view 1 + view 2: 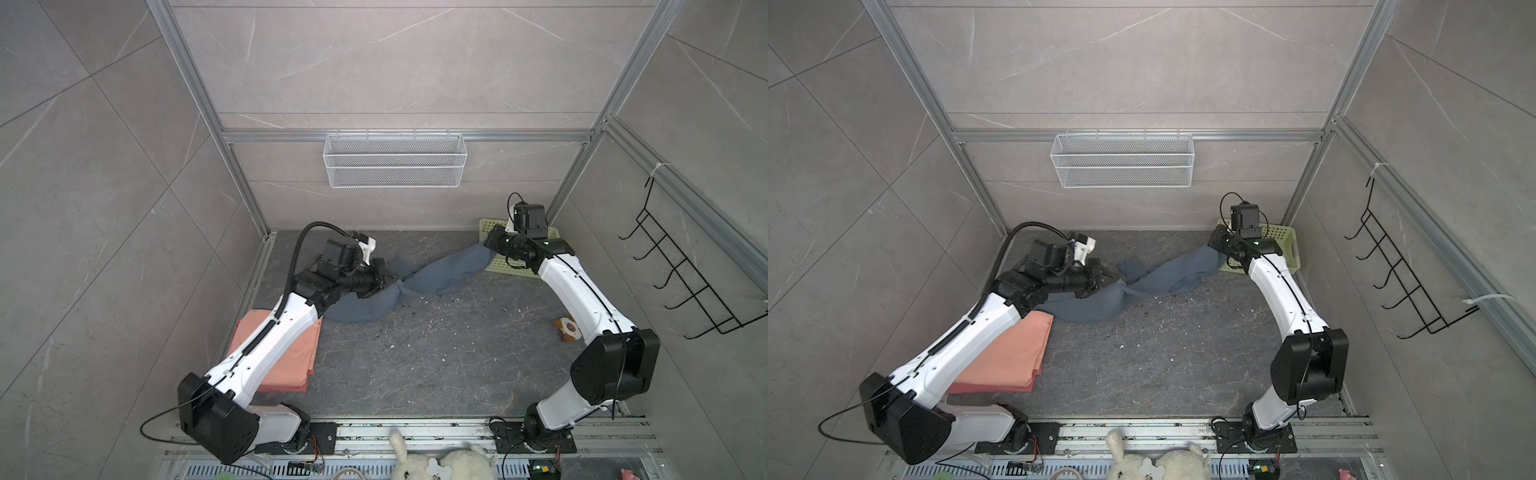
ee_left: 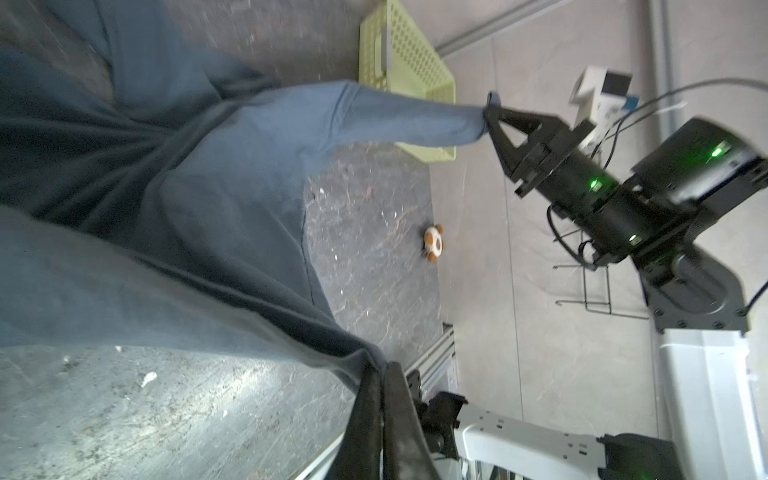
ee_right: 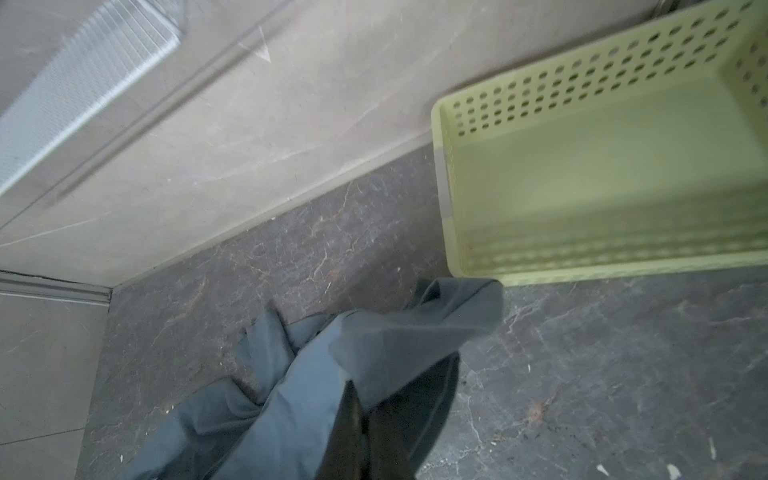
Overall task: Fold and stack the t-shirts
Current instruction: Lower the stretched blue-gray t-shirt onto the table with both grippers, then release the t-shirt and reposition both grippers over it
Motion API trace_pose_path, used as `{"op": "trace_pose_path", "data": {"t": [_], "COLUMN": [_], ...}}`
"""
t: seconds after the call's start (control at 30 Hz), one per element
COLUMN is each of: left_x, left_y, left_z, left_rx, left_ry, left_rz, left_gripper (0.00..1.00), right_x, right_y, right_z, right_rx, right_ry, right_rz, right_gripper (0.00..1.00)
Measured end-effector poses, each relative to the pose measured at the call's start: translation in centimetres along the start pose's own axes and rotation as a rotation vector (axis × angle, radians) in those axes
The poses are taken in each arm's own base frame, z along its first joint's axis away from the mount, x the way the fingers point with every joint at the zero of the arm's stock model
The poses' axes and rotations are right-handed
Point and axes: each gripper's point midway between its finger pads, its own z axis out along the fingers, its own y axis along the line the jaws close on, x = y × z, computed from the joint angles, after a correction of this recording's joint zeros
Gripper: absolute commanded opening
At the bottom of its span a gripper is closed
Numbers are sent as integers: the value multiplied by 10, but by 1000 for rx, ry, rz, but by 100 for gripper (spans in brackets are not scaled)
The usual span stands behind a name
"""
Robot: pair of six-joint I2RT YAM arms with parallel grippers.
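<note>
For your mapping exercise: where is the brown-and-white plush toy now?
In a top view the plush toy lies on the tabletop's right side, beside the right arm.

Both top views look steeply down from high over the near edge, facing the back wall (image 1: 395,83). They take in the whole tabletop (image 1: 415,365) and both arms, sharing almost the same scene, shifted slightly sideways. The left wrist camera sits close behind the left pincer (image 2: 380,374) and looks across the tabletop, along the shirt (image 2: 208,208), to the right pincer (image 2: 492,110) and the basket (image 2: 407,54). The right wrist camera, close over its own pincer, faces down toward the basket and back wall.
</note>
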Motion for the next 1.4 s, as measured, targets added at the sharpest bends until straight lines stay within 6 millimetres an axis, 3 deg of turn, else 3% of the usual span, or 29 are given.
{"op": "trace_pose_path", "data": {"t": [0.23,0.3,0.4,0.47,0.57,0.77,0.83,0.93,1.03,1.13,1.2,1.3,1.4], "left_x": [50,64,78,77,53,-35,-59,-81,-91,-93,-91,-88,-88], "left_y": [6,0,-6,-4,9,59,76,97,129,169,194,221,234], "left_z": [79,93,97,93,82,37,23,16,24,40,52,62,69], "left_rx": [-61,-59,-54,-65,-88,-196,-249,-313,-385,-447,-479,-517,-530], "left_ry": [289,357,409,416,369,159,101,52,53,87,112,141,148], "left_rz": [51,100,146,154,141,70,61,61,29,-27,-61,-98,-112], "left_gripper": [1,28,60,64,69,70,70,71,71,71,71,71,71], "right_x": [9,9,12,17,33,66,73,78,88,103,120,150,171], "right_y": [0,-1,-9,-16,-32,-64,-74,-88,-96,-84,-59,-22,1], "right_z": [13,13,12,10,5,-20,-31,-51,-69,-73,-64,-41,-5], "right_rx": [-12,-5,33,69,127,253,303,372,403,365,291,195,153], "right_ry": [35,33,42,52,85,137,140,118,103,111,138,197,244], "right_rz": [22,22,23,24,28,70,89,127,148,135,105,70,75], "right_gripper": [1,2,7,9,17,30,38,45,46,48,48,48,48]}}
